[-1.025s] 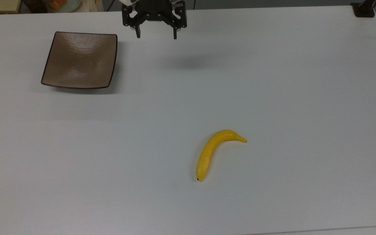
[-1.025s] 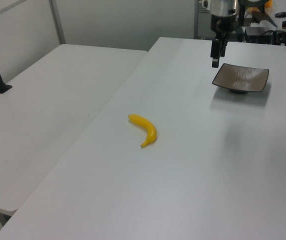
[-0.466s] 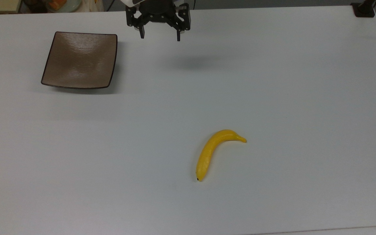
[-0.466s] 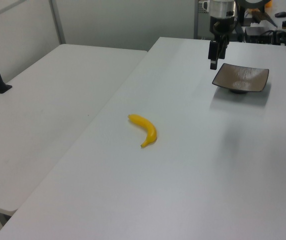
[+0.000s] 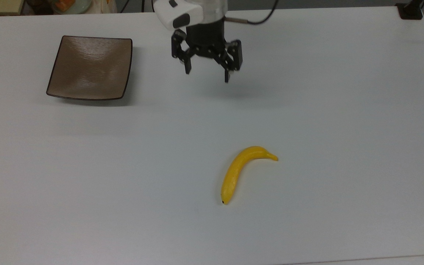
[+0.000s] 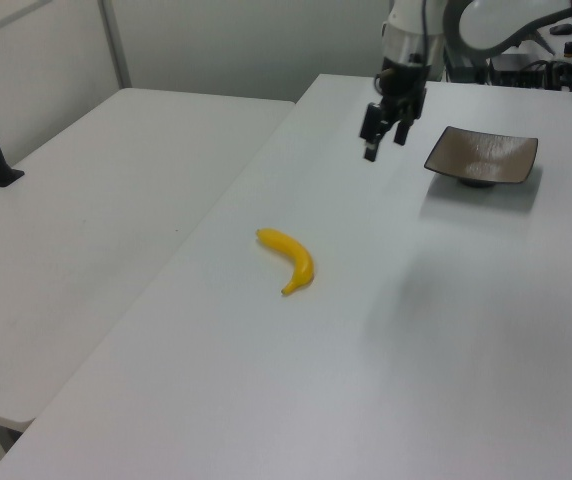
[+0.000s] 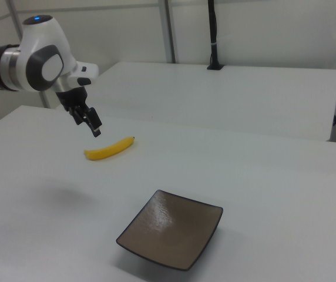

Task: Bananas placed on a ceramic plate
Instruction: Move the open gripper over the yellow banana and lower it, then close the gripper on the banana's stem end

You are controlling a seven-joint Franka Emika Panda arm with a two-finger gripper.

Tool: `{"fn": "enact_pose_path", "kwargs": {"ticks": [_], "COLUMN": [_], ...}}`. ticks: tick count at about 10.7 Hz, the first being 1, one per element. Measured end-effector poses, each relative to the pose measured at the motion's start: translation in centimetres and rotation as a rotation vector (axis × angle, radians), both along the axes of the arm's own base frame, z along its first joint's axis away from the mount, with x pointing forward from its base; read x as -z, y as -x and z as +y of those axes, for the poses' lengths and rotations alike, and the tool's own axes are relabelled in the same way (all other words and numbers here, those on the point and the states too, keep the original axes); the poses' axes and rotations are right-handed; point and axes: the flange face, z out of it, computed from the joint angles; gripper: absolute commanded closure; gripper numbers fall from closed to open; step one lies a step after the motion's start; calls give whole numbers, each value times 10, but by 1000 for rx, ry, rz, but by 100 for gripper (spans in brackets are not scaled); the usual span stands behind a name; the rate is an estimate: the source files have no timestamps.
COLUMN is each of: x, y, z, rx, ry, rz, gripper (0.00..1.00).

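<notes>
White table [image 5: 344,110] fills most of the room's middle, with a second white table [image 6: 86,230] set beside it. Taking the plate [image 5: 90,68] as the marker: it sits bare and brown near the top view's upper left corner of the table. The white arm [image 7: 36,61] reaches in just to the plate's right in the top view, and its gripper [image 5: 207,74] hangs above the tabletop with jaws spread wide and nothing between them. The banana [image 5: 239,171] lies flat on the table well apart from the plate, far down and to the top view's right of it, its dark tip pointing toward that view's bottom edge.
</notes>
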Motion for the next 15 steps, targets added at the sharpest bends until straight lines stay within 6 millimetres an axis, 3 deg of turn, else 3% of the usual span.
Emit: {"fn": "enact_pose_path", "kwargs": {"ticks": [3, 6, 9, 12, 13, 15], "x": [24, 65, 120, 166, 177, 189], "y": [-41, -73, -93, -106, -107, -109], "z": [30, 61, 93, 105, 107, 110], "rx": [138, 233, 295, 307, 302, 288], "ry": [-66, -88, -63, -47, -39, -19], "rz": [-62, -98, -120, -92, -85, -83], "gripper": [0, 0, 0, 2, 18, 68]}}
